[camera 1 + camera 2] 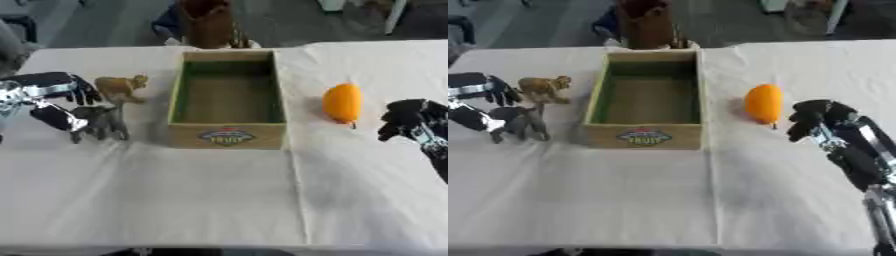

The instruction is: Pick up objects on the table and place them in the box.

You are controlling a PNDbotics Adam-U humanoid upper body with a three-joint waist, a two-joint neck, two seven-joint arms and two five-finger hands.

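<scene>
A cardboard box (pixel 227 131) with a green inner lining stands open and empty at the table's middle. Right of it lies an orange fruit (pixel 342 102). My right hand (pixel 819 119) hovers just right of the fruit, fingers relaxed and bent downward, apart from it and holding nothing. Left of the box stand a brown toy animal (pixel 121 88) and, nearer to me, a grey toy animal (pixel 101 123). My left hand (pixel 48 92) is beside both, open. Its fingers (pixel 84 92) reach toward the brown toy and its thumb (pixel 54 117) lies against the grey toy's rear.
A white cloth (pixel 219 200) covers the table, with a wide bare stretch in front of the box. A tall brown object (pixel 206 24) stands just beyond the table's far edge, behind the box.
</scene>
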